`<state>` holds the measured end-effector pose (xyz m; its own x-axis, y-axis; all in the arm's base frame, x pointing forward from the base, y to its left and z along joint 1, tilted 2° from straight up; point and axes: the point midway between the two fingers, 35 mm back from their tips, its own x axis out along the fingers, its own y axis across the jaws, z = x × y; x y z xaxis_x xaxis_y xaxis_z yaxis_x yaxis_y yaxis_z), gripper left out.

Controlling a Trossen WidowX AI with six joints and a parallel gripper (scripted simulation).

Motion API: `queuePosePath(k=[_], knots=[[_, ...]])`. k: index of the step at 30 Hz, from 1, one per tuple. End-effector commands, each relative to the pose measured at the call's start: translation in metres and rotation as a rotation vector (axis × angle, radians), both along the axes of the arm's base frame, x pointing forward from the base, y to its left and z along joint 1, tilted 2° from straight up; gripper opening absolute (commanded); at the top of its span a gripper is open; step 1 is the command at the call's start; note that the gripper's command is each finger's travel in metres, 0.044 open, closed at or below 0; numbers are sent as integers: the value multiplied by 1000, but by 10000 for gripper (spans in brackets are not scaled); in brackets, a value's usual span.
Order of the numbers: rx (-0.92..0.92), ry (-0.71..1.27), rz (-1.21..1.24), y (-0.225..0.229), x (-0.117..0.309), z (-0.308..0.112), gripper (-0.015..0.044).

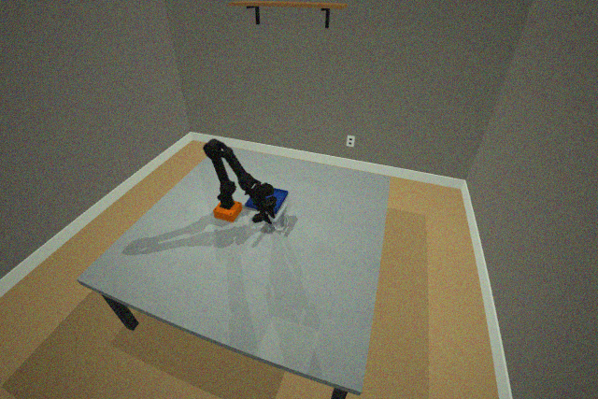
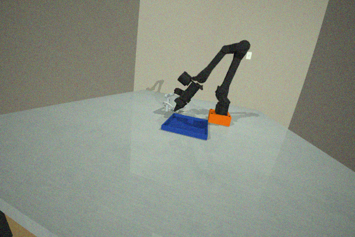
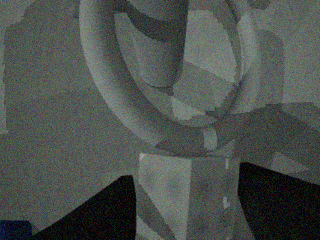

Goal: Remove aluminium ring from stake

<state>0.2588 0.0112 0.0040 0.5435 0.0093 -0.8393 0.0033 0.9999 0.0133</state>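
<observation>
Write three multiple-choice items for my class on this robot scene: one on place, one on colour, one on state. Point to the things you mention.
1. Where is the ring point(image 2: 169, 104) point(image 3: 102, 75)?
A) Inside the tray
B) Around the stake
C) On the wall shelf

2. What colour is the arm's base block point(image 1: 227, 213) point(image 2: 219, 118)?
A) Orange
B) Green
C) White

3. How is the gripper point(image 3: 186, 180)?
A) Shut on nothing
B) Resting in the tray
C) Shut on the ring's tab point(image 3: 165, 187)

Key:
1 B: the wrist view shows the stake point(image 3: 161, 60) passing through it.
2 A: both outside views show orange.
3 C: the tab sits between the fingers.
</observation>
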Motion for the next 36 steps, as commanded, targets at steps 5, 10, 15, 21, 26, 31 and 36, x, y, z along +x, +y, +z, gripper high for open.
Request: queuePosePath(k=[5, 10, 15, 21, 26, 31, 36], knots=[[0, 0, 0, 0, 0, 0, 47], [0, 0, 0, 0, 0, 0, 13], [0, 1, 1, 0, 0, 5, 0], [1, 4, 4, 0, -1, 14, 0], [2, 7, 6, 0, -2, 21, 0], [-5, 37, 3, 2, -1, 24, 0], [-21, 97, -3, 5, 2, 27, 0]])
